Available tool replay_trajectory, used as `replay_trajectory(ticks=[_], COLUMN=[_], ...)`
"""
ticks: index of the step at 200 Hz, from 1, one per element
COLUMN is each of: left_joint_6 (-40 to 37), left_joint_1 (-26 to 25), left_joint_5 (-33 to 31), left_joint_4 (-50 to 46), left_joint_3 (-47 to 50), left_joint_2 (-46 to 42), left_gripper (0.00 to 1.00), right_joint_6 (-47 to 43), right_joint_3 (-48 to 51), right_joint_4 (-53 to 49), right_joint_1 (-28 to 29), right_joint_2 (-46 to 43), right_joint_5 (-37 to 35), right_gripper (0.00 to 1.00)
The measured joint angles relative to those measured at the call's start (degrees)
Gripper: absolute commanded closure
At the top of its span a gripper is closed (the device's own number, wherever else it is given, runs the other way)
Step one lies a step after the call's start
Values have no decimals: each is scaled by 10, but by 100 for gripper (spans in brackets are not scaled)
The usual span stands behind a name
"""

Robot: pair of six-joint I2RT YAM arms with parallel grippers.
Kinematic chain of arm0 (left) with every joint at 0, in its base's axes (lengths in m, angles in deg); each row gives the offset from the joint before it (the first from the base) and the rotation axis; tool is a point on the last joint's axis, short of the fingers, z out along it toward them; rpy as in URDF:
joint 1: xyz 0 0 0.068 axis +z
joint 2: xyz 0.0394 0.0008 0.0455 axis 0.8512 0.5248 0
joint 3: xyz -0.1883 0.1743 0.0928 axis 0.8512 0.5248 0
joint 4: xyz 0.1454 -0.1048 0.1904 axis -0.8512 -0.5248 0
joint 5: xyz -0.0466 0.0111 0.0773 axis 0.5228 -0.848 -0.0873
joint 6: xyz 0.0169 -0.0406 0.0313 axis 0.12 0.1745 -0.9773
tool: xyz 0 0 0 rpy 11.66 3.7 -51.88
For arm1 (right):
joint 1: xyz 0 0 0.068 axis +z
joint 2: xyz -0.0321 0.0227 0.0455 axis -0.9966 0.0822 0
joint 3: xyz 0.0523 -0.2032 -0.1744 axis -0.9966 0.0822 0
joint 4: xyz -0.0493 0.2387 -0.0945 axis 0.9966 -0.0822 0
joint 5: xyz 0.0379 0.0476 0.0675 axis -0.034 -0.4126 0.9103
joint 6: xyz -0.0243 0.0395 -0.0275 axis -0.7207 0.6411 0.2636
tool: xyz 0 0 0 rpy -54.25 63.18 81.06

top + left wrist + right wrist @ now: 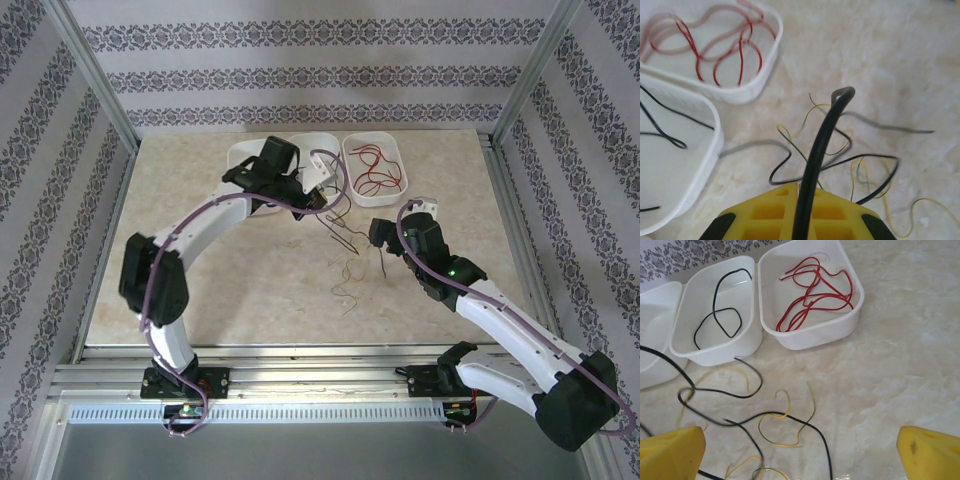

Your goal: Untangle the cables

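1. Patterned walls (300,75) close in a pale marbled table (200,290), and your work sits in its middle.
2. White trays along the far edge show what is done. The right tray (815,335) holds the red cables (815,295), all of them off the table. The middle tray (715,354) holds a loose black cable (715,310). By my reckoning you are about halfway, with the black and yellowish-green ones left to separate.
3. Your left gripper (802,200) is closed tight on one black strand (822,140). The strand rises from between the yellow fingers (770,210) and bends over at its top, above the pile.
4. Your right gripper (800,460) stands fully open and holds nothing. Of its two yellow fingers (670,455), the one on the right in its wrist view is clear of the cables, and I cannot tell whether the other touches the pile.
5. The tangle (350,270) lies on the table just near of the trays, between the two grippers. Its thin black and yellowish-green loops cross one another.
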Motion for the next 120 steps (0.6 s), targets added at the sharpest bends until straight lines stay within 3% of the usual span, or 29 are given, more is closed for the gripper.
replay_trajectory(ticks=[46,82,120], left_joint_6=[43,79,120], left_joint_1=[0,0,0], left_joint_5=[-3,-13,-77], left_joint_4=[12,19,18], left_joint_3=[45,50,24], left_joint_2=[-97,-103,-103], left_gripper=[100,100,100], right_joint_6=[-7,-25,-32], right_joint_3=[-20,-33,-44], right_joint_4=[15,35,34], right_joint_1=[0,13,8], right_joint_2=[50,67,68], right_joint_5=[60,87,87], right_gripper=[2,2,2])
